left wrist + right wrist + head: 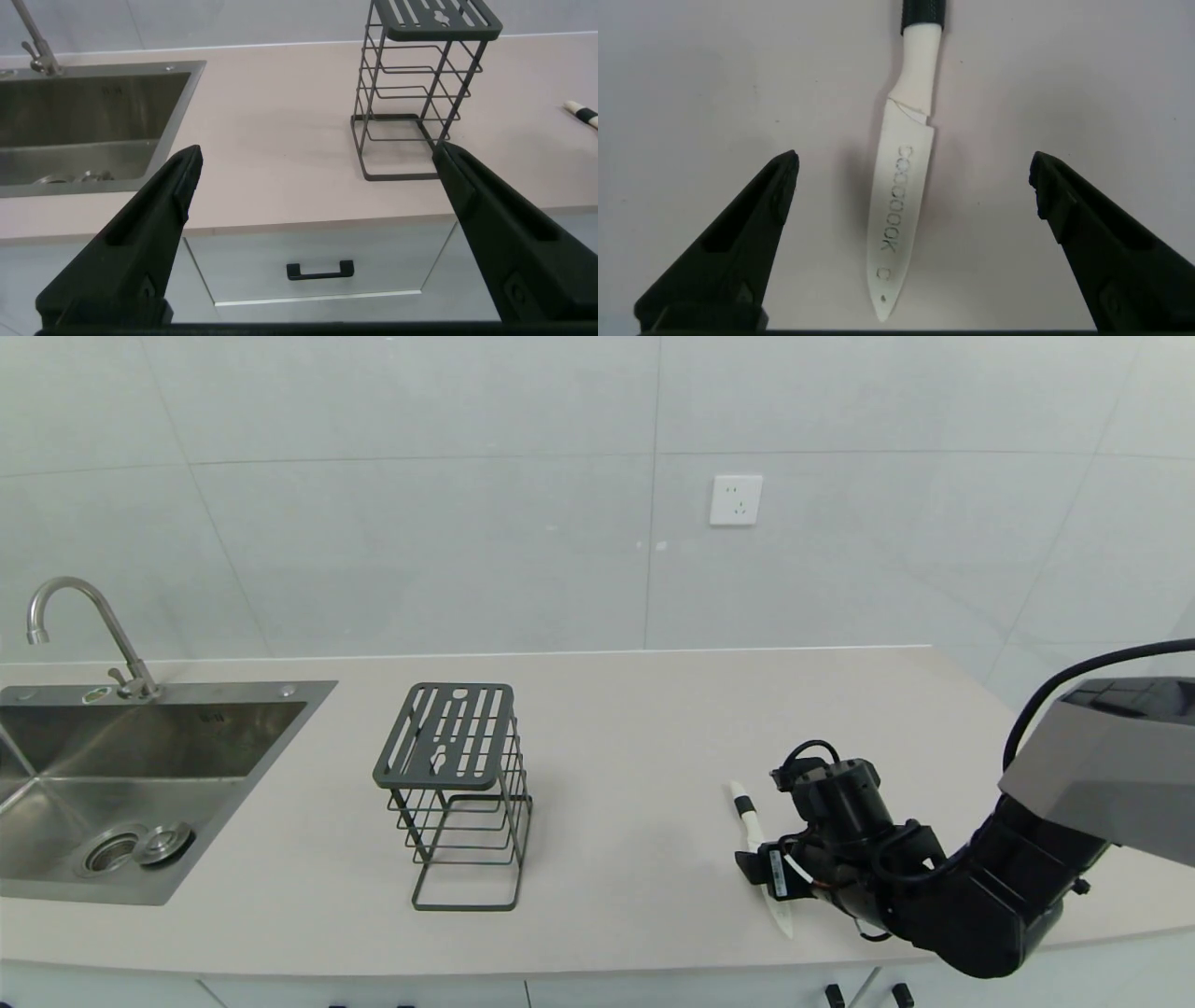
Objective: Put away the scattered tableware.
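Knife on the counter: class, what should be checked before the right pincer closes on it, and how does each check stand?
1. Right pincer open: ok.
2. Knife blade lies between its fingers: ok.
3. Knife flat on the counter, nothing touching it: ok.
4. Pincer low enough to grip: cannot tell.
5. Rack upright, top slots free: ok.

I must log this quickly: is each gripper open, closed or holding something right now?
Left gripper: open, holding nothing.
Right gripper: open over the white knife, not holding it.
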Robot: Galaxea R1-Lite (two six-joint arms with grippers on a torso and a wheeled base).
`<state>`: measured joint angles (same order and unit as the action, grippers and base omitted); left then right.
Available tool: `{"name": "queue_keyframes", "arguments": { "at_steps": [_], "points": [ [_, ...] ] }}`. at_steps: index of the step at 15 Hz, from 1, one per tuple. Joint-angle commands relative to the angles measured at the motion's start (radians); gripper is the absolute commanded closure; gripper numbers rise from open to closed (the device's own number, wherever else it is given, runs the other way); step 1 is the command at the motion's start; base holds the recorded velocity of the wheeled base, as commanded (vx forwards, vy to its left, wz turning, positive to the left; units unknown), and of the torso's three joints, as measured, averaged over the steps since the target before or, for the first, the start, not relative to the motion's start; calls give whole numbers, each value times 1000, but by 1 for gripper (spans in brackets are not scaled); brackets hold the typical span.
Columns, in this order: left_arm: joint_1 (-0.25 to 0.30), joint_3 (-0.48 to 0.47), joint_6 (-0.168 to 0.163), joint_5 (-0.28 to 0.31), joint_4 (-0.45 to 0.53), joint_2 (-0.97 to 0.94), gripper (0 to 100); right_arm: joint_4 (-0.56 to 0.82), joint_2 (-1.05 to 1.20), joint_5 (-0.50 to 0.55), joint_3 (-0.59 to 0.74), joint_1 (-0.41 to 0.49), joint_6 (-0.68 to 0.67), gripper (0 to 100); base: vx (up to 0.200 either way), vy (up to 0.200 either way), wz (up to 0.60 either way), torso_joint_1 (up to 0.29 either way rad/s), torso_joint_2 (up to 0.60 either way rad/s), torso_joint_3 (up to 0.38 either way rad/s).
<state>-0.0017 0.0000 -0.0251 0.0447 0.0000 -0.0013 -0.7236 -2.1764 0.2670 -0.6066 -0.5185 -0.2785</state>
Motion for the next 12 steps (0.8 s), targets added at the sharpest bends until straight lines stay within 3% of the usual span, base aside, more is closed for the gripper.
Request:
{"name": "queue_keyframes", "arguments": {
  "at_steps": [1,12],
  "points": [
    [0,0,-1,0,0,1,0,0,-17,1,-16,0,1,0,0,0,0,0,0,0],
    [0,0,1,0,0,1,0,0,-97,17,-98,-6,5,0,0,0,0,0,0,0]
  ]
}}
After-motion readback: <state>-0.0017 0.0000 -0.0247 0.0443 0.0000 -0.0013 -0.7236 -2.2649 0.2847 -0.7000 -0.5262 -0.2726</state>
